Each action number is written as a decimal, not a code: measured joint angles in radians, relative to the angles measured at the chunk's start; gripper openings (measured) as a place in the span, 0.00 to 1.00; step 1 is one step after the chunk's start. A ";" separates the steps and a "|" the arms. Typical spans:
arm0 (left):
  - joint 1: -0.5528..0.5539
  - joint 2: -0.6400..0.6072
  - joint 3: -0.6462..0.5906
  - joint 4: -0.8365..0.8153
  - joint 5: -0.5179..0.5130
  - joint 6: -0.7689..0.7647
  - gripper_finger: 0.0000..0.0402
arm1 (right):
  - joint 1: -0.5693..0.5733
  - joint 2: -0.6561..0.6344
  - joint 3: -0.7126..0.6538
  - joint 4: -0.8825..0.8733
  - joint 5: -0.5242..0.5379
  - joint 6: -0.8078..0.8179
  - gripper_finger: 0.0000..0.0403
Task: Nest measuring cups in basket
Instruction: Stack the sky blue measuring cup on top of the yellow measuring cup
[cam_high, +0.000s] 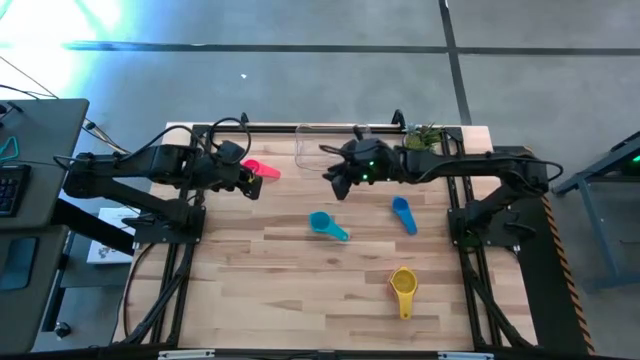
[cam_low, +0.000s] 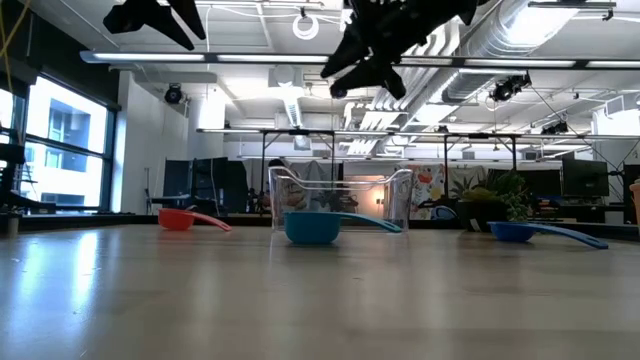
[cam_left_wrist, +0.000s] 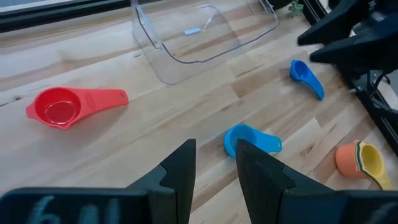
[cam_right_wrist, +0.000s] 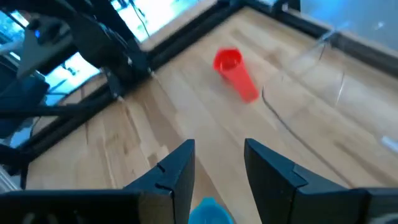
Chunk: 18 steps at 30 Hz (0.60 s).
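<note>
Right wrist view, right gripper (cam_right_wrist: 216, 163) jaws apart, empty, teal cup (cam_right_wrist: 209, 211) lying below them

No text, label, brand, number or sign can be read in any view. The only candidate is a small pale sticker on the basket (cam_left_wrist: 193, 31), toward 12 o'clock in the left wrist view, and nothing on it is legible.
</note>
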<state>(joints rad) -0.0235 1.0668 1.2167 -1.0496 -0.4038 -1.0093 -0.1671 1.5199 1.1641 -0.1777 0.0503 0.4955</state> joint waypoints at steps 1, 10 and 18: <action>0.000 0.000 0.000 0.000 0.000 0.003 0.26 | 0.003 0.008 0.000 -0.017 0.000 0.005 0.32; 0.000 0.000 0.000 0.000 0.000 0.026 0.26 | 0.062 0.130 0.000 -0.131 0.001 0.085 0.32; 0.000 0.000 0.000 -0.001 0.003 0.035 0.26 | 0.105 0.224 0.000 -0.143 0.001 0.110 0.32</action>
<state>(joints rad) -0.0238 1.0666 1.2167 -1.0504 -0.4011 -0.9745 -0.0624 1.7442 1.1641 -0.3205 0.0513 0.6056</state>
